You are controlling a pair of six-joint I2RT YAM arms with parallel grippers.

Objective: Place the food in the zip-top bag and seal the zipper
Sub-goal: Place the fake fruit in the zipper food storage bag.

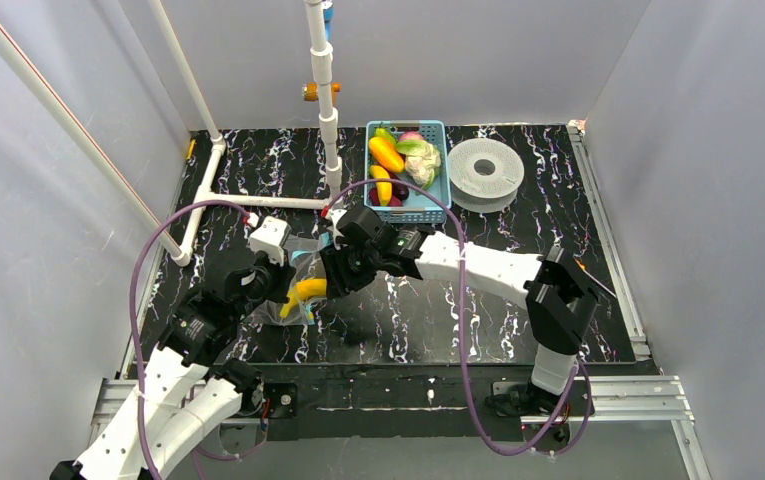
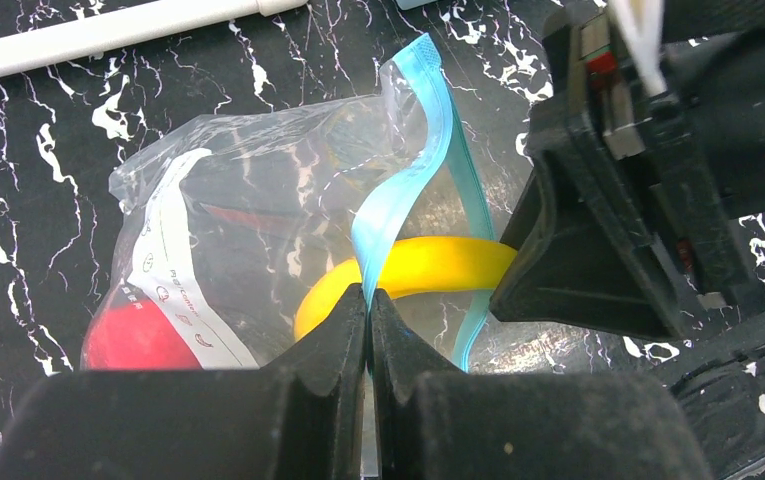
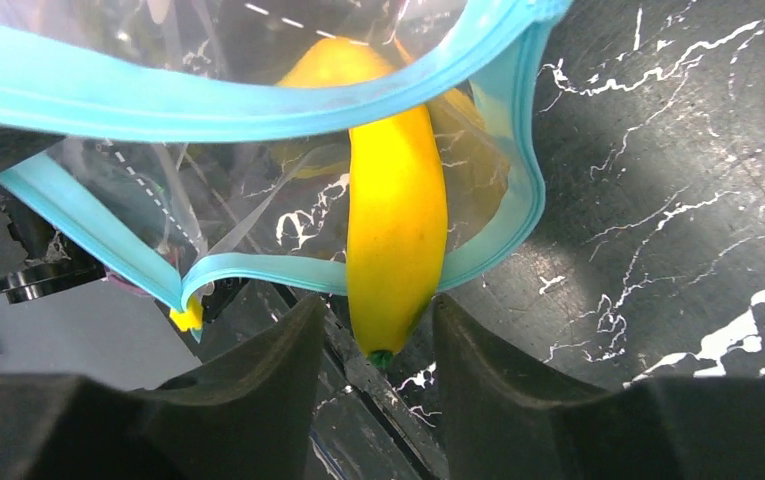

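Black left gripper [image 2: 368, 300] clamps tight on zipper [image 2: 398, 200], we note. Right gripper [image 3: 375, 312] jaws apart, flanking banana [image 3: 393, 220] tip. We see banana halfway into zip-top bag [image 2: 258, 190], red apple [image 2: 138, 338] inside. Farther back, blue basket [image 1: 410, 214] holds more food [image 1: 388, 155].

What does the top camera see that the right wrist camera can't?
Only the top view shows the blue basket of toy vegetables and the grey spool. Only the right wrist view shows the banana's green tip between the right hand's open fingers. Both show the yellow banana lying halfway through the zip-top bag's blue zipper.
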